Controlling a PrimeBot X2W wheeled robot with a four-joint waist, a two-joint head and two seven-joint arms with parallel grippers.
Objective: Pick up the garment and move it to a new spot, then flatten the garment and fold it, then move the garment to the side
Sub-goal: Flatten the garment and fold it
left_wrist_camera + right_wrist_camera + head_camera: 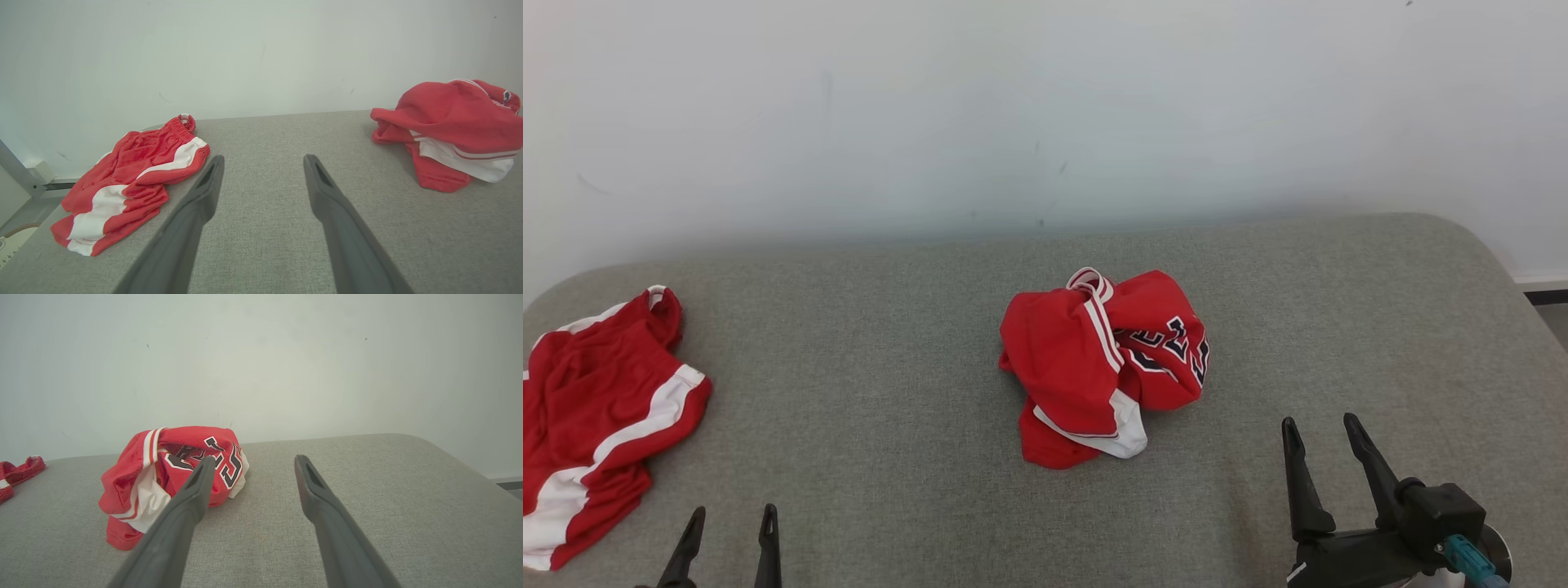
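A crumpled red garment (1098, 367) with white trim and dark lettering lies bunched in the middle of the grey padded table (890, 343). It shows at the right in the left wrist view (449, 126) and at the left in the right wrist view (163, 477). My left gripper (731, 518) stands open at the lower left, well apart from the garment, nothing between its fingers (204, 192). Open too, my right gripper (1321, 431) hovers at the lower right, just right of the garment, with its fingers (314, 490) empty.
Red shorts with white stripes (596, 408) lie spread at the table's left edge, also in the left wrist view as red shorts (130, 179). A pale wall (1045, 106) backs the table. The table's rounded right corner (1486, 245) drops off to the floor.
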